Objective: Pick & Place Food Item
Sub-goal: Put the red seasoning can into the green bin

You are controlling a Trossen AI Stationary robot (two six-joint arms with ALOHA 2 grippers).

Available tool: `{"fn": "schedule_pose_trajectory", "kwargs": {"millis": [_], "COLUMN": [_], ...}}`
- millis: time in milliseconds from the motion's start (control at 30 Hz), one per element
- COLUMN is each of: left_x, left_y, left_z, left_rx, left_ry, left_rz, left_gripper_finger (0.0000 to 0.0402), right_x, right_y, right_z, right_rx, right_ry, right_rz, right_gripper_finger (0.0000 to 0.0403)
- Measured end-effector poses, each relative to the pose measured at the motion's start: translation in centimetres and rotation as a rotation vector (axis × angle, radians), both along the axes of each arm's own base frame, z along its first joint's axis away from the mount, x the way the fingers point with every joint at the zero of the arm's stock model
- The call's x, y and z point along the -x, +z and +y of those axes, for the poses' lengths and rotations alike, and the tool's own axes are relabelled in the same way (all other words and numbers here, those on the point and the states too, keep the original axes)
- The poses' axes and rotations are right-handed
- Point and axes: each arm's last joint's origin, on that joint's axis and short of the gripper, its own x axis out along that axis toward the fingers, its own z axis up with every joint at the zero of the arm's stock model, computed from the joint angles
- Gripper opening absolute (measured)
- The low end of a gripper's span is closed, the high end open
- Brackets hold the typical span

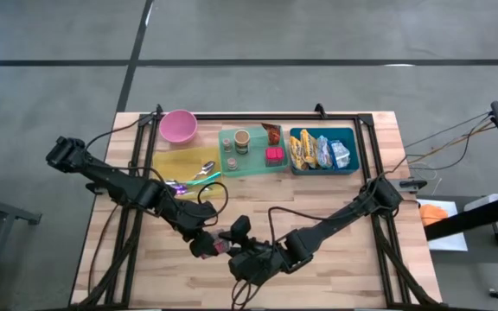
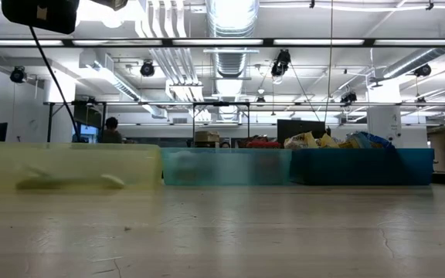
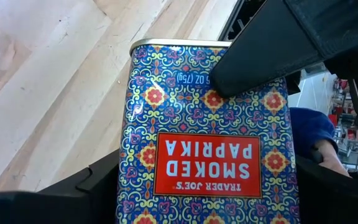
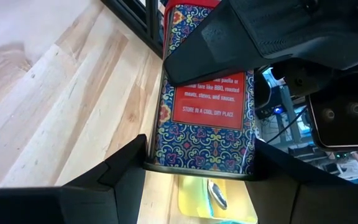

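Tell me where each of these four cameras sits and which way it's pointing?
High view: overhead, looking straight down on the table; both arms show.
Low view: at tabletop height, looking level at the bins and the room; no gripper shows.
Left wrist view: on the left arm, facing the paprika tin between the left gripper.
Right wrist view: on the right arm, facing the tin's other side in the right gripper.
Both wrist views share the tin.
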Motion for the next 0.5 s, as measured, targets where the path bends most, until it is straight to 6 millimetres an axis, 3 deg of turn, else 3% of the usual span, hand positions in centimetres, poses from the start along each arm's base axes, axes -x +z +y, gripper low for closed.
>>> {"fn": "schedule_pose_trajectory", "kwargs": {"millis": [500], "left_x": [-0.01], "left_y": [0.0], "left_z": [0.01], "left_rx": [-0.011], "left_ry": [-0.009], "left_rz": [-0.01], "left_gripper_finger": [0.0313], "right_x": [-0.01], "right_y": [0.01], "right_z": [0.0], "right_rx": [-0.001], "right_ry": [0.001], "right_rz": [-0.001], "right_gripper_finger": [0.0216]}}
